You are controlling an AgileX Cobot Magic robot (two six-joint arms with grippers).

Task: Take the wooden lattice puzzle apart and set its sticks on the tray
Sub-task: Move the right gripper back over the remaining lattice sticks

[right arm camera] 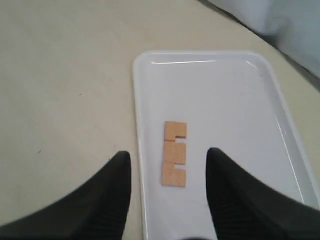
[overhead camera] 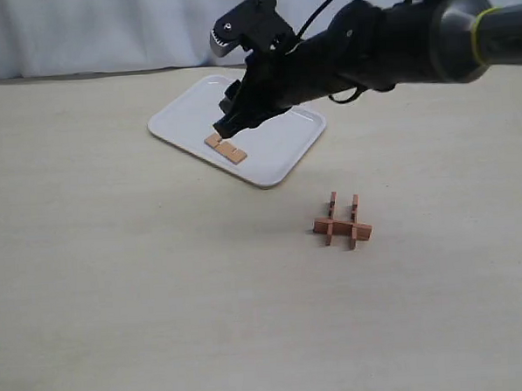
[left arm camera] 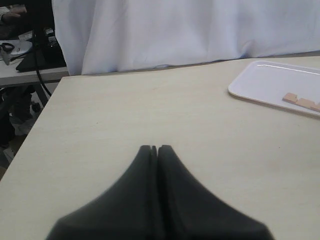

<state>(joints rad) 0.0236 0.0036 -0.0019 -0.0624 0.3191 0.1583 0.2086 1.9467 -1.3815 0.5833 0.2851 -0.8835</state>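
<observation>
The wooden lattice puzzle (overhead camera: 342, 221) stands on the table right of centre, its reddish-brown sticks still crossed. One notched stick (overhead camera: 225, 148) (right arm camera: 174, 153) (left arm camera: 302, 102) lies flat on the white tray (overhead camera: 276, 155) (right arm camera: 235, 100) (left arm camera: 265, 85). My right gripper (overhead camera: 223, 127) (right arm camera: 169, 156) is moving, open and empty, well above the tray. My left gripper (left arm camera: 156, 148) is shut on nothing over bare table, away from the tray; it does not show in the exterior view.
A white curtain (left arm camera: 175, 30) hangs behind the table's far edge. Beyond the table's corner in the left wrist view stands a side desk with clutter (left arm camera: 20, 50).
</observation>
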